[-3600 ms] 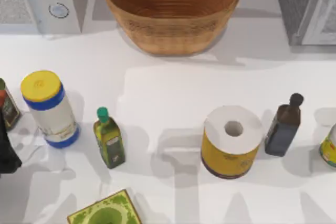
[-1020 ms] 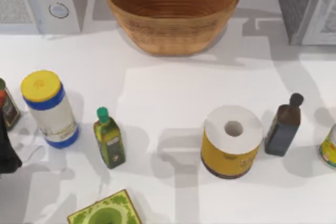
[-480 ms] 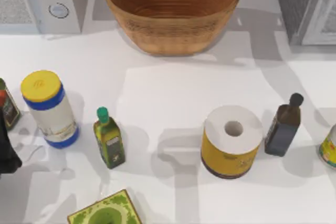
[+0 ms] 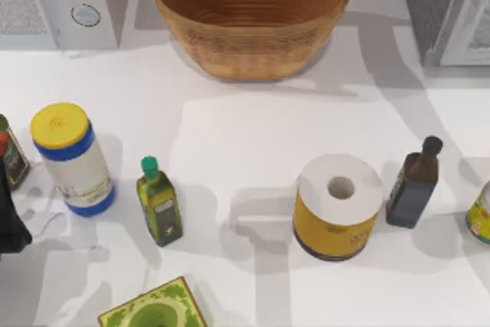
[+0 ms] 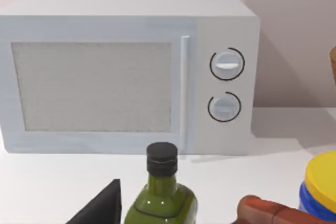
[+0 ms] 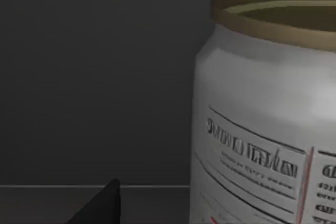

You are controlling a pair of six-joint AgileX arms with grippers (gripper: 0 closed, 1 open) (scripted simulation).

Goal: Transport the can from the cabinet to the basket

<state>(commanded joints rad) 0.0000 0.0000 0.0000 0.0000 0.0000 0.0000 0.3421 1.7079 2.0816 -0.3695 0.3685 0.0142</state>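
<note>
At nine o'clock on the table you see the left arm [image 4: 9, 220] parked at the edge; you cannot tell how its fingers are set. At eleven o'clock stands the white appliance [image 4: 57, 1] with two knobs, facing the left wrist camera beyond a green bottle [image 5: 160, 195]. At twelve o'clock sits the basket [image 4: 251, 13]. At one o'clock is the cabinet [image 4: 444, 9]. In the right wrist view the can [image 6: 268, 124] stands upright and close, against dark walls, one dark fingertip [image 6: 100, 205] apart from it; you cannot tell how wide that gripper is.
</note>
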